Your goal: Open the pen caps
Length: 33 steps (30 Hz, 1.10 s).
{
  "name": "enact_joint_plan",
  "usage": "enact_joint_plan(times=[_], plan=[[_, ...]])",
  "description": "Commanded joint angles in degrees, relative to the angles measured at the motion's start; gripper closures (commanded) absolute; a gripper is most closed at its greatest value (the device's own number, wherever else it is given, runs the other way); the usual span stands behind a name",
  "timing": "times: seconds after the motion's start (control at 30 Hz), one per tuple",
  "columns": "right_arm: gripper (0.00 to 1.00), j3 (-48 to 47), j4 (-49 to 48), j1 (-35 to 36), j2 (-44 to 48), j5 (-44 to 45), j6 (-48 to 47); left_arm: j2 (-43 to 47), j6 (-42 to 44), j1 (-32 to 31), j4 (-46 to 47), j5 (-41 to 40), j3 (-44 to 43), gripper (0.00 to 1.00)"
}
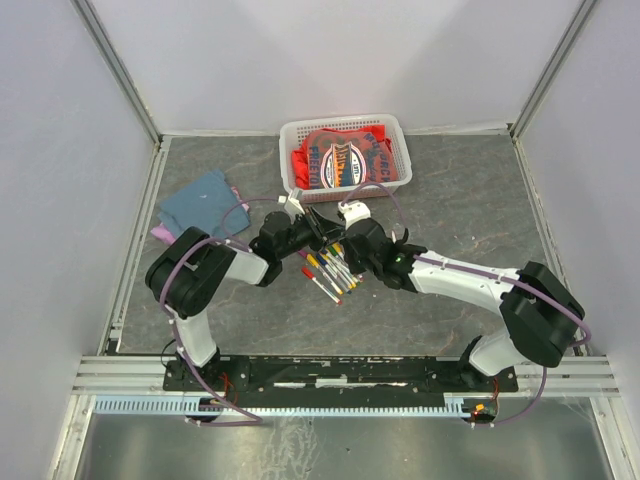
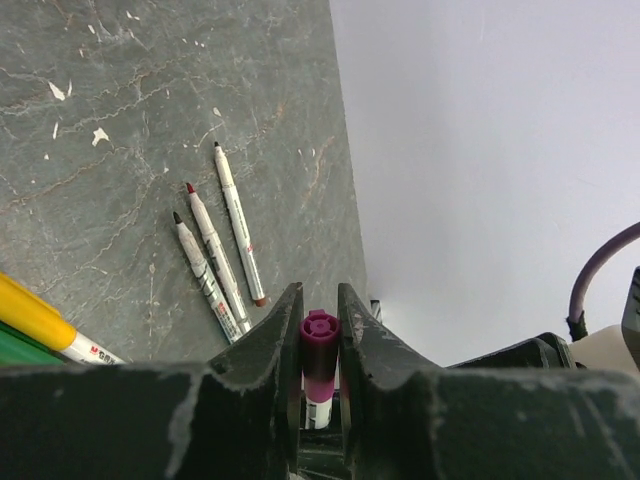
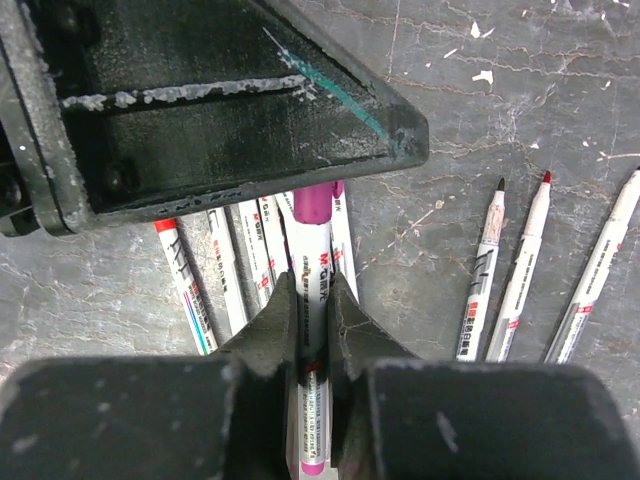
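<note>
- Left arm (image 1: 205,272) reaches toward 2 o'clock, right arm (image 1: 470,282) toward 10 o'clock.
- Left claw (image 2: 320,325) clamps purple cap (image 2: 319,340); right claw (image 3: 315,310) clamps its pen (image 3: 316,270).
- Overhead, claws hide both.

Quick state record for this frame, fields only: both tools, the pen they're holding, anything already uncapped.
left tool: shut on purple cap
right tool: shut on purple pen, at the barrel
cap state: looks seated on the pen, not yet off
uncapped pens: three, side by side on the table
other pens: bunch lying beneath the tools
</note>
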State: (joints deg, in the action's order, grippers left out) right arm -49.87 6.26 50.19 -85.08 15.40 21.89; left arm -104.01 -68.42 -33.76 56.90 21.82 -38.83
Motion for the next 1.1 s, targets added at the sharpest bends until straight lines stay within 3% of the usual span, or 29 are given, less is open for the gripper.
enact_joint_plan(times=[0.0, 0.13, 0.43, 0.57, 0.73, 0.97, 1.07], plan=[[0.98, -0.1, -2.9, -0.2, 2.4, -1.5, 0.1, -0.9, -3.5, 0.0, 7.1, 2.7, 0.5, 0.97], [0.99, 0.3, -2.7, -0.5, 1.9, -2.0, -0.8, -0.2, -2.9, 0.4, 4.4, 1.1, 0.3, 0.97], [0.99, -0.3, 2.0, 0.2, 0.7, 4.2, -5.1, 7.4, 5.8, 2.4, -19.2, -11.7, -8.0, 0.97], [0.99, 1.0, 2.2, 0.8, 1.8, 6.0, -5.4, 9.1, 8.1, 3.8, -23.8, -14.8, -11.1, 0.97], [0.99, 3.6, -1.3, 0.7, 4.1, 2.8, -3.9, 8.5, 6.9, 5.8, -19.0, -12.8, -9.8, 0.97], [0.99, 7.9, -8.4, -3.3, 8.8, -10.3, -0.3, 6.3, 1.0, 10.7, -0.5, -6.8, -1.9, 0.97], [0.99, 9.2, -10.5, -4.5, 10.1, -13.5, 0.4, 6.2, 0.9, 11.4, 1.3, -5.7, -0.6, 0.97]])
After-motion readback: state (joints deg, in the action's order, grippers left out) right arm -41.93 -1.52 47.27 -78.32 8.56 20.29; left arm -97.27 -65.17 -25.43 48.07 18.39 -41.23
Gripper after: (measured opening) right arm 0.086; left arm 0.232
